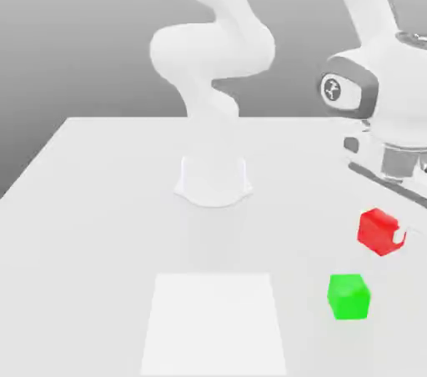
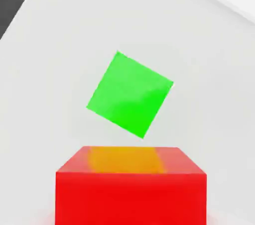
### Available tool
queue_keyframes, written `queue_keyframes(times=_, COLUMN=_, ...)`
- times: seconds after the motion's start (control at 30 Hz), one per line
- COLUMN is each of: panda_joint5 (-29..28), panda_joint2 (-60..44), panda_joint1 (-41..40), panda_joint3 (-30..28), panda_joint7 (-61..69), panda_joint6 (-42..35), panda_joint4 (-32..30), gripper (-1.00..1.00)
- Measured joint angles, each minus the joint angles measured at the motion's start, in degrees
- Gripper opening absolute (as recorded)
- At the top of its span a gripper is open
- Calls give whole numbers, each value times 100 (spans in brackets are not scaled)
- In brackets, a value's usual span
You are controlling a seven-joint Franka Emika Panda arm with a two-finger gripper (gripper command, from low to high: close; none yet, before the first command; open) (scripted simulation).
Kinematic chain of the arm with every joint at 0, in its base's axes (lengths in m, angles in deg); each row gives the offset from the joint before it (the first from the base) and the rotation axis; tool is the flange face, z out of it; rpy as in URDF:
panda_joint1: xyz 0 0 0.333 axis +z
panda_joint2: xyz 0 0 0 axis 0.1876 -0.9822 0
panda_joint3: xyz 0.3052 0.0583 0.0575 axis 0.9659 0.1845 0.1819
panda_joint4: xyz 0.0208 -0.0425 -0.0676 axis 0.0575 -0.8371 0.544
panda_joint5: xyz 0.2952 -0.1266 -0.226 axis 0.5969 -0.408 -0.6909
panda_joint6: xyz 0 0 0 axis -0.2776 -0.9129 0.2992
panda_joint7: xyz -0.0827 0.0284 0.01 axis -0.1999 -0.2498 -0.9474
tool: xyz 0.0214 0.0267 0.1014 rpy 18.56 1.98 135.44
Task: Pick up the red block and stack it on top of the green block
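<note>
Jaws: closed on the red block (image 1: 379,231), which hung clear of the table (image 1: 100,225).
Gripper (image 1: 392,225): at the exterior view's right.
Green block (image 1: 349,296): on the table, near and below the red block.
Hand view: red block (image 2: 130,186) up close, green block (image 2: 130,94) beyond it.

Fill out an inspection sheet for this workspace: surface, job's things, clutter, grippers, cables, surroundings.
Surface: pale grey table with a lighter rectangular patch near its front edge.
Job's things: red block in the air below the hand, apart from the green block, which rests on the table; not yet stacked.
Clutter: nothing seen.
Grippers: gripper shut on the red block.
Cables: nothing seen.
Surroundings: plain grey backdrop; white arm base stands mid-table.
</note>
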Motion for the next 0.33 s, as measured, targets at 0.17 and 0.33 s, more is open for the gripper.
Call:
queue_keyframes(times=0.17, panda_joint5=-490, panda_joint2=-502, panda_joint1=89, panda_joint3=-187, panda_joint7=-357, panda_joint6=431, panda_joint4=20, gripper=-100)
queue_keyframes(times=0.33, panda_joint5=-809, panda_joint2=-818, panda_joint1=218, panda_joint3=-370, panda_joint7=-586, panda_joint6=693, panda_joint4=16, gripper=100)
